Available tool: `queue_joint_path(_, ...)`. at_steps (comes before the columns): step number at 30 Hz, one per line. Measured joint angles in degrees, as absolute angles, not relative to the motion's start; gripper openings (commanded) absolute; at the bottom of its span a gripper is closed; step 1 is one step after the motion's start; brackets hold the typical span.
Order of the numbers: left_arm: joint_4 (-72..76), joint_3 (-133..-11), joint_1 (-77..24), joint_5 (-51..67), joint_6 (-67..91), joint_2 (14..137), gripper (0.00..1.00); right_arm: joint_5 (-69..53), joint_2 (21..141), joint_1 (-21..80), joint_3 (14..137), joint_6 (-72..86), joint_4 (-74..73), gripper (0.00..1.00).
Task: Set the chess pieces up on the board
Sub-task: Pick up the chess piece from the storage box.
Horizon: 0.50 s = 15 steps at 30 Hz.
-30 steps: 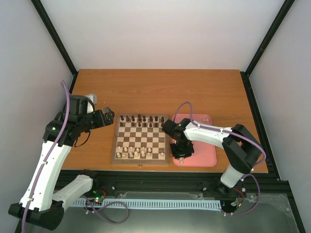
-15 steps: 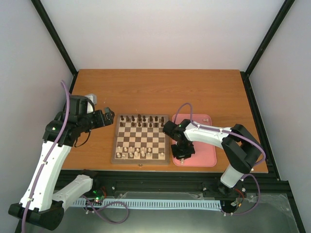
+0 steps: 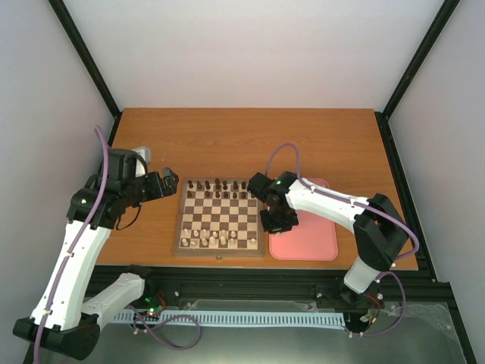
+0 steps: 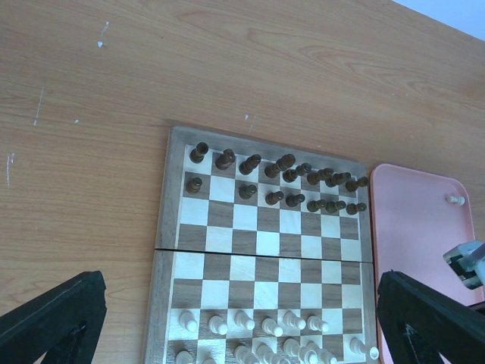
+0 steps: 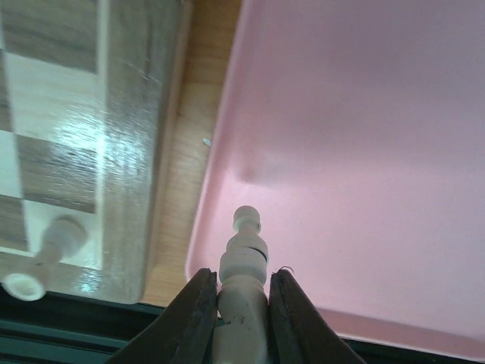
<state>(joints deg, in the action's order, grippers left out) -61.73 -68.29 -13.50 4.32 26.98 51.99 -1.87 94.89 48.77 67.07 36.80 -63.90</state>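
The board [image 3: 220, 215] lies between the two arms. Dark chessmen [image 3: 220, 186] fill its far rows and cream-white chess pieces [image 3: 215, 239] its near rows. My right gripper [image 3: 277, 221] hangs over the gap between the board's right edge and the pink tray [image 3: 314, 236]. In the right wrist view it [image 5: 241, 287] is shut on a white bishop-like piece [image 5: 244, 254], held above the tray's left rim [image 5: 220, 159]. A white piece [image 5: 44, 256] stands on the board's near right corner. One more white piece [image 4: 455, 200] rests on the tray. My left gripper [image 4: 241, 303] stays open.
The left arm's gripper [image 3: 170, 184] sits just left of the board's far corner, over bare wooden table [image 3: 250, 140]. The table's near edge and a black rail [image 3: 250, 284] run close below the board and tray.
My right gripper shut on the white piece at the tray's near left and carried it up and toward the far side, near the board's right edge. The left arm has not moved.
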Motion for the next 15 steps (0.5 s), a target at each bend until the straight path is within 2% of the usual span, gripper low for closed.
queue_joint_path(7,-61.7,-68.3,-13.5,4.3,27.0,51.5,1.00,-0.3,95.1,49.6,73.6,36.0,-67.5,0.18)
queue_joint_path(15,-61.7,-68.5,-13.5,5.2,27.0,51.4,1.00,1.6,95.0,50.2,75.0,35.8,-70.2,0.18)
